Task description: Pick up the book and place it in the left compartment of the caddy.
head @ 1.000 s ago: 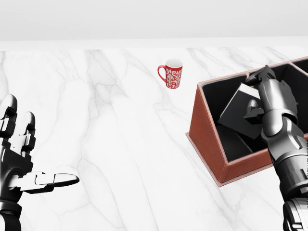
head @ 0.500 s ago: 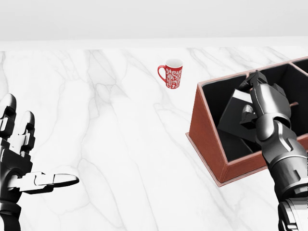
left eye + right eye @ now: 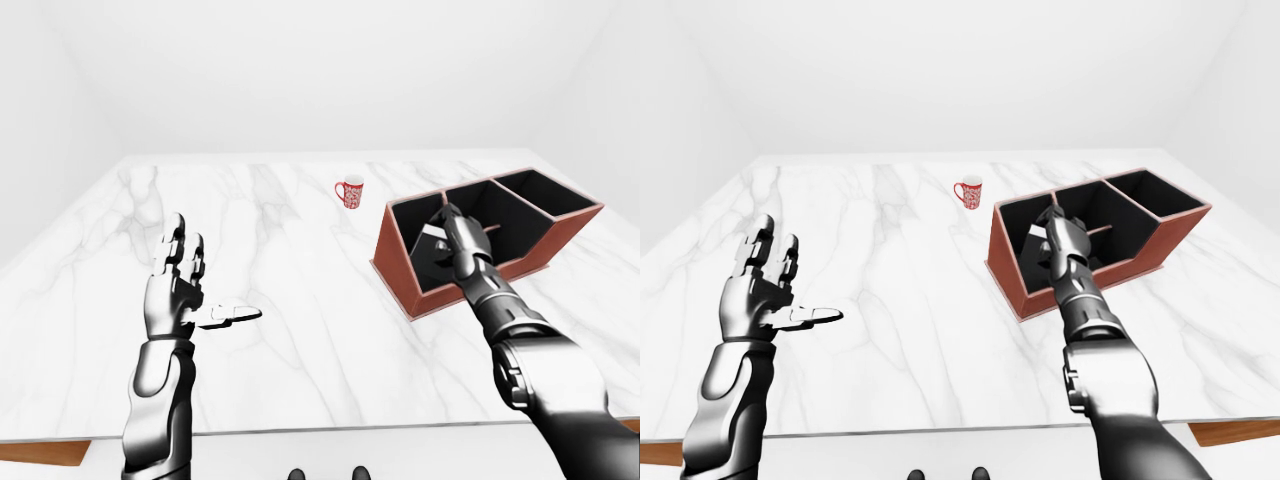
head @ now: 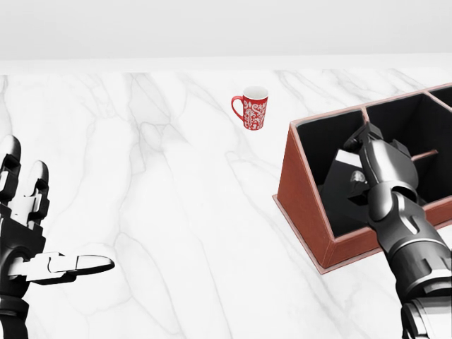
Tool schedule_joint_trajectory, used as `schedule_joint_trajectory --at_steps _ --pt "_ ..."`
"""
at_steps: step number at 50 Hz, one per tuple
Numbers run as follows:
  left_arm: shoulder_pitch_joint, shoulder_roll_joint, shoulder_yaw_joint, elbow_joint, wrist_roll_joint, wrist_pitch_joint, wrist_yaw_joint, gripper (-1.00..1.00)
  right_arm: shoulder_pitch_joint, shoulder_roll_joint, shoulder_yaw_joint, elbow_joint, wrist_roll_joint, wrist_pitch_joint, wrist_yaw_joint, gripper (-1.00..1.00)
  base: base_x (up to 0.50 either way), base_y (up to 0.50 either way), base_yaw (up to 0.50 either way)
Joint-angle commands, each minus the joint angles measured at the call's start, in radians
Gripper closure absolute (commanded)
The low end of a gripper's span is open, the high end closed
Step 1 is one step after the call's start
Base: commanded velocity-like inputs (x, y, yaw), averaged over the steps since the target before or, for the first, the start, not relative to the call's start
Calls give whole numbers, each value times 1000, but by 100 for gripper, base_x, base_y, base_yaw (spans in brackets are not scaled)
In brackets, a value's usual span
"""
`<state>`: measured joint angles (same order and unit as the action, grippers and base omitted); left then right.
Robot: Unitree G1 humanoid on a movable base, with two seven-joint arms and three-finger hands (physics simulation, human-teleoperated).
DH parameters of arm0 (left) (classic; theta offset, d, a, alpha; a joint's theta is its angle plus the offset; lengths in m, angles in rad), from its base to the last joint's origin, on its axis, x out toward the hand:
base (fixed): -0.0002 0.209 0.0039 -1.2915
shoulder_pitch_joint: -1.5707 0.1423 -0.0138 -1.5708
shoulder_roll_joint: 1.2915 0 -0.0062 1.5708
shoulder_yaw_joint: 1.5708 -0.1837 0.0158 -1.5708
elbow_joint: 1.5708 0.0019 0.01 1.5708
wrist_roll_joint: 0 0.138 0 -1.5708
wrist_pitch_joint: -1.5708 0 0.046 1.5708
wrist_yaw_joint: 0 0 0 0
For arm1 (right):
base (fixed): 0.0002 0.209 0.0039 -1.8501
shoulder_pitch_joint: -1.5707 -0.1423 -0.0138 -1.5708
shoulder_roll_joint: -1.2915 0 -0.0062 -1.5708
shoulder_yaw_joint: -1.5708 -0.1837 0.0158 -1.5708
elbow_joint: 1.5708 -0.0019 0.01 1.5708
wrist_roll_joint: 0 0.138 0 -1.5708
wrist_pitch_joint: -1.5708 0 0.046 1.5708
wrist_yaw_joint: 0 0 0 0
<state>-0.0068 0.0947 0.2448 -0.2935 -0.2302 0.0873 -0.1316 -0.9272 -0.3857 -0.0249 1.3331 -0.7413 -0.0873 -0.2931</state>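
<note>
Your right robot hand [image 4: 367,159] reaches over the near wall of the red-brown caddy [image 4: 305,205] and sits inside its left compartment. The black book [image 4: 340,175] leans tilted in that same compartment, just beside the right robot hand's fingers on their left in the head view. The fingers curl toward the book, but you cannot tell whether they still grip it or only touch it, since the hand hides the contact.

Your left robot hand [image 3: 183,290] hangs well apart from the caddy, far to the left over bare marble, fingers spread upward and thumb stretched out sideways, holding nothing.

The tabletop [image 3: 280,260] is white marble with grey veins, wide and glossy. A red patterned mug [image 4: 251,110] stands upright on it, up and to the left of the right robot hand, well clear of the caddy. Plain white walls [image 3: 320,70] close the room behind the tabletop.
</note>
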Motion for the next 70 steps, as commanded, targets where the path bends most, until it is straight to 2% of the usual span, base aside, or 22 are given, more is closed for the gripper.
schedule_joint_trajectory --at_steps 1,22,23,25,31,36,37,39,40,41,42,47,49,53,58,60,61,62,64,65,66,70 --pt "-1 1 3 -3 -2 0 -1 -100 -2 5 -14 -16 -2 0 -30 100 0 0 0" --pt "1 1 5 -13 -5 0 -2 -100 -4 8 -18 -14 -9 0 -23 100 0 0 0" --pt "1 1 5 -14 -5 0 -1 -100 -3 8 -15 -14 -11 0 -13 77 0 0 0" --pt "1 0 5 -13 -5 0 -1 -100 -4 7 -22 -17 -2 0 -16 -100 0 0 0" --pt "1 0 3 -7 -2 0 -3 -100 -37 -8 -21 -47 5 0 -25 -100 0 0 0" --pt "3 -1 2 -6 0 0 -3 -100 -94 -41 -24 -176 5 0 -13 -100 0 0 0" --pt "4 -2 0 -3 2 0 -3 -100 -98 -57 -32 -314 5 16 22 -100 0 0 0" --pt "3 -2 -2 2 5 0 -3 -100 -64 -57 -63 -564 18 108 123 -100 0 0 0" --pt "3 -2 -2 2 4 0 -3 -100 -48 -59 -76 -673 16 148 162 -100 0 0 0" --pt "4 -3 -3 3 5 0 -3 -100 -22 -62 -100 -903 21 175 263 -100 0 0 0" --pt "5 -3 -4 5 7 0 -4 -100 -14 -59 -117 -1043 23 175 315 -100 0 0 0" --pt "4 -3 -4 6 7 0 -4 -100 -6 -68 -165 -1463 36 175 465 -100 0 0 0" --pt "7 -4 -6 2 7 0 -4 -100 14 -66 -165 -1550 46 175 485 -100 0 0 0" --pt "14 -8 -11 6 13 0 -7 -100 113 0 -202 -1769 161 175 475 -100 0 0 0" --pt "30 -20 -35 -1 35 0 -12 -100 346 151 -226 -2032 474 175 307 -100 0 0 0" --pt "29 -24 -40 5 41 0 -9 -100 446 214 -196 -2080 603 175 262 -100 0 0 0" --pt "30 -28 -49 0 46 0 -5 -100 572 282 -133 -2079 658 175 252 -100 0 0 0" --pt "37 -32 -58 -13 49 0 -5 -100 648 325 -87 -2068 710 175 255 -100 0 0 0" --pt "51 -39 -71 -36 57 0 -6 -100 738 362 -23 -2060 742 175 250 -100 0 0 0" --pt "61 -43 -82 -45 64 0 -9 -100 853 385 71 -2051 729 175 272 -100 0 0 0" --pt "67 -46 -86 -51 67 0 -11 -100 898 392 112 -2037 699 175 270 -100 0 0 0" --pt "61 -43 -73 -55 63 0 -15 -100 1012 409 209 -1982 707 175 282 -100 0 0 0"
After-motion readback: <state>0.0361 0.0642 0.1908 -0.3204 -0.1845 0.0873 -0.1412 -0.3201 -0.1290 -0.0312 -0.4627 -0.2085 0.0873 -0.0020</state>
